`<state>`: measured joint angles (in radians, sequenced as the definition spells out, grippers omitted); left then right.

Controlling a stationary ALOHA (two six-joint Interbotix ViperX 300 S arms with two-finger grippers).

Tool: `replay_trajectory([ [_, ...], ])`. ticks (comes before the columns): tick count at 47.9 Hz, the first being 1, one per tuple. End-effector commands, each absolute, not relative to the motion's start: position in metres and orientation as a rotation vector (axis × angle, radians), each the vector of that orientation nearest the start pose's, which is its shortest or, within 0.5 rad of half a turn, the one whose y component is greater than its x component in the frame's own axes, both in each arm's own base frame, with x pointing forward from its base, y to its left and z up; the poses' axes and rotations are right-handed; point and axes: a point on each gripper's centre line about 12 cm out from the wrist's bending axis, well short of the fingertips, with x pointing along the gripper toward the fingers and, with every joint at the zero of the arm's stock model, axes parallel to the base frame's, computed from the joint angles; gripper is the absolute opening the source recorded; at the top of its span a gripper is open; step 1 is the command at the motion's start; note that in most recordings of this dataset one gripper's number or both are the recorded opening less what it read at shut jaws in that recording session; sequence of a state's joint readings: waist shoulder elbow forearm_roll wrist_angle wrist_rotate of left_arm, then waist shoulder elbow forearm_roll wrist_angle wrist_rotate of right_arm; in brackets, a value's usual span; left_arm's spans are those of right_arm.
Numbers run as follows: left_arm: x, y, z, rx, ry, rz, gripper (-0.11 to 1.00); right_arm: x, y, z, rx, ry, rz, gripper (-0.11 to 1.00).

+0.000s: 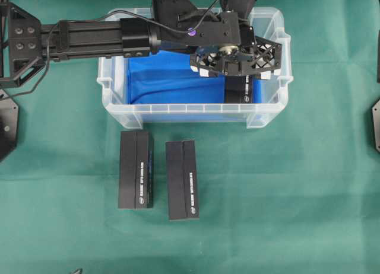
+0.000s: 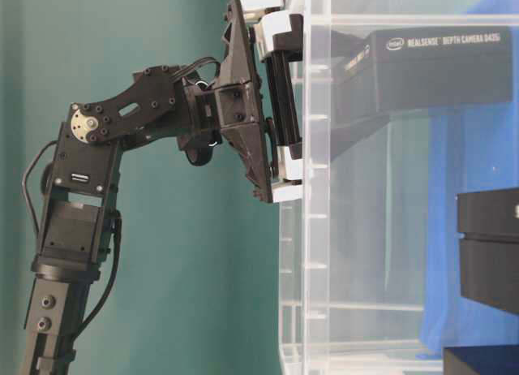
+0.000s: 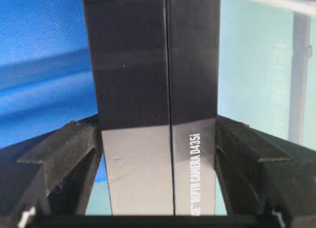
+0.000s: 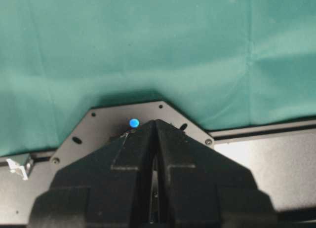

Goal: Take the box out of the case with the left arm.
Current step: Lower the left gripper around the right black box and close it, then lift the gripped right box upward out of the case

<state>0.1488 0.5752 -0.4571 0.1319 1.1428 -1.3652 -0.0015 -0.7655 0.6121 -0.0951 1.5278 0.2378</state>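
The case (image 1: 178,108) is a clear bin with a blue floor, standing at the back of the green cloth. My left gripper (image 1: 236,77) reaches into its right end and is shut on a black box (image 1: 238,89) printed "DEPTH CAMERA D435i". In the left wrist view both fingers (image 3: 74,149) press the sides of the box (image 3: 148,65). From table level, the left gripper (image 2: 280,99) sits at the case wall (image 2: 316,229), and the box (image 2: 430,66) shows through it, held low in the case. My right gripper (image 4: 155,127) is shut and holds nothing, over its own base plate.
Two more black boxes (image 1: 136,169) (image 1: 181,179) lie side by side on the cloth just in front of the case. Parts of the right arm (image 1: 375,126) show at the right edge. The left arm's base (image 1: 9,112) stands at the far left.
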Motion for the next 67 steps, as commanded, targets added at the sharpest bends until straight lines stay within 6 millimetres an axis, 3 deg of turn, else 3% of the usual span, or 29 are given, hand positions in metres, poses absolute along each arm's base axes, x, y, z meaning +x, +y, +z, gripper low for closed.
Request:
replay_trajectory([
  [1, 0.54, 0.088, 0.217, -1.146, 0.887, 0.986, 0.63, 0.156, -0.011, 0.317, 0.135, 1.351, -0.239, 0.02],
  [16, 0.539, 0.085, 0.224, -1.15, 0.886, 0.984, 0.63, 0.156, -0.011, 0.317, 0.136, 1.351, -0.24, 0.02],
  [30, 0.531, 0.084, 0.243, -1.154, 0.882, 0.987, 0.63, 0.156, -0.011, 0.317, 0.137, 1.348, -0.24, 0.02],
  [67, 0.509, 0.074, 0.361, -1.214, 0.822, 0.954, 0.63, 0.156, -0.011, 0.318, 0.133, 1.348, -0.239, 0.02],
])
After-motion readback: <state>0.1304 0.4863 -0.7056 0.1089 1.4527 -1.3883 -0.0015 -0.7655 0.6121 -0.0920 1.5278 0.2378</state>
